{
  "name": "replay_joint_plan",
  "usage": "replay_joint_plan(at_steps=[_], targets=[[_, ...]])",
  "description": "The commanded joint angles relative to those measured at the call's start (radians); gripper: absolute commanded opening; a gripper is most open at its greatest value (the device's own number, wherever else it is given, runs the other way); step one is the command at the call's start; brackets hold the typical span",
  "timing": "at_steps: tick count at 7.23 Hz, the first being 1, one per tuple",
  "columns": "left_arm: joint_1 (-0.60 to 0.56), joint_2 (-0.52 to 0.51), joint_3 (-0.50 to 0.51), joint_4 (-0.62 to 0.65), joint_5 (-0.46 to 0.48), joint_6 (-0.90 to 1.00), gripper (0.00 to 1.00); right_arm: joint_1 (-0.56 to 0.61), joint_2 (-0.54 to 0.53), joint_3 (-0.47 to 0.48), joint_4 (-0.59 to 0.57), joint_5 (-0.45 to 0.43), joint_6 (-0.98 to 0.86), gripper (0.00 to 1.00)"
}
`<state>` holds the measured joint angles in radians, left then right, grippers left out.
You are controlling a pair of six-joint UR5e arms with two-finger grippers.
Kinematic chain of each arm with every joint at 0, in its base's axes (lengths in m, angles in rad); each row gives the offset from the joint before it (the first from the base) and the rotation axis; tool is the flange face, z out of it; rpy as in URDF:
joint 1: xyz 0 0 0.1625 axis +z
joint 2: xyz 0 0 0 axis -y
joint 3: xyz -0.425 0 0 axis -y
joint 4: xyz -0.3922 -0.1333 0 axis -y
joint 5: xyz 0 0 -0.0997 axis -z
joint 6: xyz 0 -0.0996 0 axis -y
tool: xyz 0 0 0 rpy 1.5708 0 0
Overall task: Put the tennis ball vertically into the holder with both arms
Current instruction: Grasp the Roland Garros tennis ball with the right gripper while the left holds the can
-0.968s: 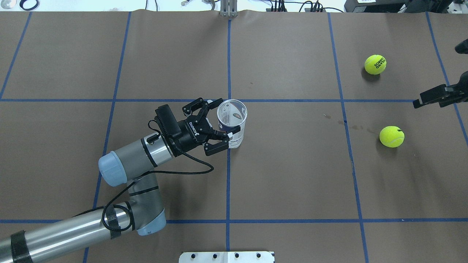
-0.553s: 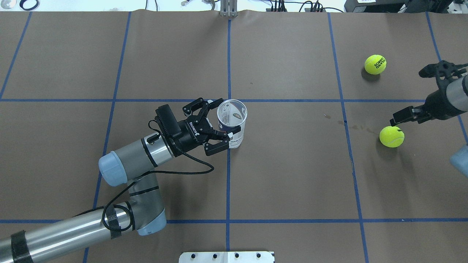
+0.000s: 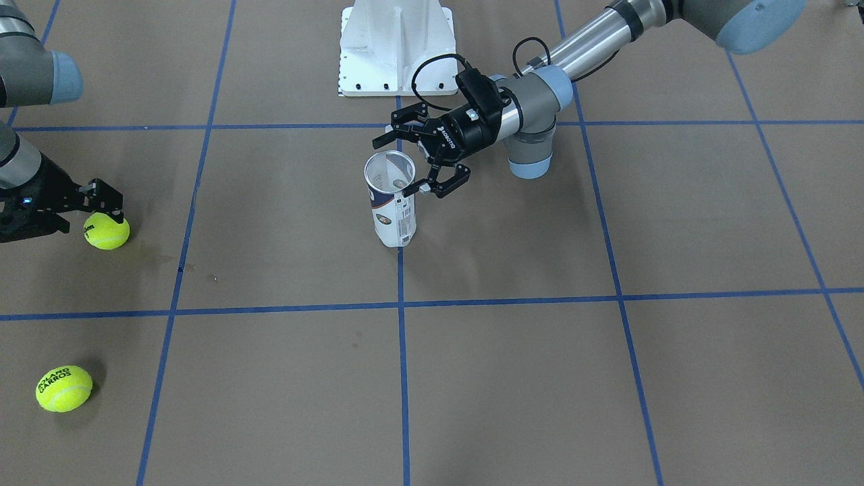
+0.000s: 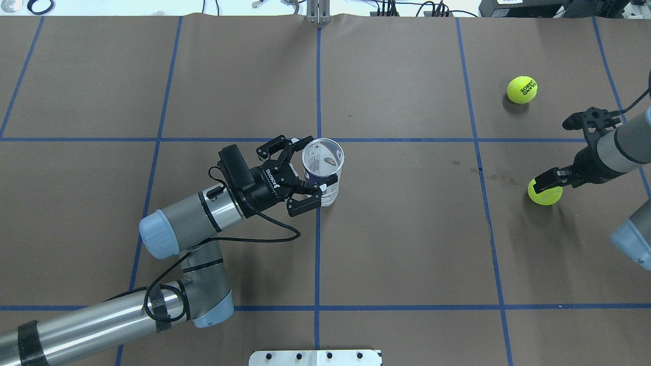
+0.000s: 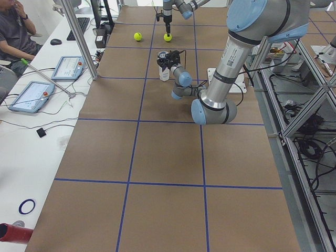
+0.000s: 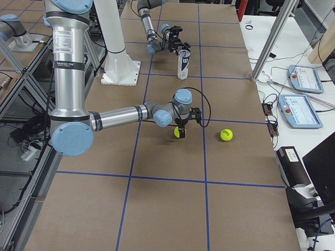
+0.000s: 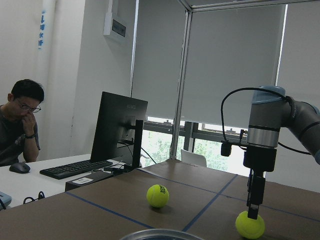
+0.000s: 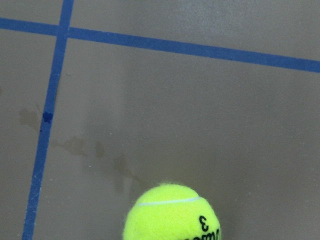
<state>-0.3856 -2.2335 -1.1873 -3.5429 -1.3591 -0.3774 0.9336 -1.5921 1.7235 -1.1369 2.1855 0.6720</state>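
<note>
The holder (image 4: 325,170), a clear tube with a white and navy label, stands upright with its mouth open near the table's middle (image 3: 393,206). My left gripper (image 4: 311,170) comes in level from the side, and its fingers are around the tube near its rim, still open. A yellow tennis ball (image 4: 543,194) lies at the right, also seen in the right wrist view (image 8: 172,212). My right gripper (image 4: 552,179) points straight down right over that ball with its tips at the ball's top; it looks open and holds nothing (image 3: 101,202). A second ball (image 4: 522,89), printed "Roland Garros", lies farther back.
The white pedestal (image 3: 395,47) stands at the robot's edge of the table behind the holder. Blue tape lines grid the brown table cover (image 4: 407,244). An operator (image 5: 16,31) sits at a side desk with tablets (image 5: 31,97).
My right arm has swung in from the right edge and come down over the nearer ball. The left gripper and the holder have barely moved.
</note>
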Motion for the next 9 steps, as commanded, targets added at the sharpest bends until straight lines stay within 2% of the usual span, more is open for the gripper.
replay_joint_plan(at_steps=[1,2,3,4,5,7,8,9], targets=[[0.001,0.002,0.000,-0.001,0.000,0.000,0.99,-0.016,0.007,-0.013,0.000,-0.007,0.000,0.98],[0.001,0.002,0.000,-0.001,0.000,0.000,0.99,-0.018,0.009,-0.015,0.000,-0.007,0.001,0.88],[0.001,0.003,0.000,-0.001,0.000,0.000,0.99,-0.018,0.011,-0.015,0.000,-0.009,0.001,0.57],[0.001,0.003,0.002,-0.001,0.000,0.000,0.99,-0.018,0.012,-0.016,0.000,-0.009,0.001,0.22],[0.001,0.006,0.002,-0.001,0.000,0.000,0.99,-0.016,0.012,-0.015,0.000,-0.007,0.001,0.00],[0.001,0.008,0.002,-0.001,0.000,0.000,0.99,-0.016,0.023,0.054,-0.018,0.002,0.006,0.00],[0.001,0.006,0.002,-0.001,0.000,0.000,0.99,-0.016,0.073,0.100,-0.071,0.006,0.080,0.00],[0.001,0.006,0.002,-0.001,0.000,0.000,0.99,-0.015,0.178,0.141,-0.187,0.011,0.171,0.00]])
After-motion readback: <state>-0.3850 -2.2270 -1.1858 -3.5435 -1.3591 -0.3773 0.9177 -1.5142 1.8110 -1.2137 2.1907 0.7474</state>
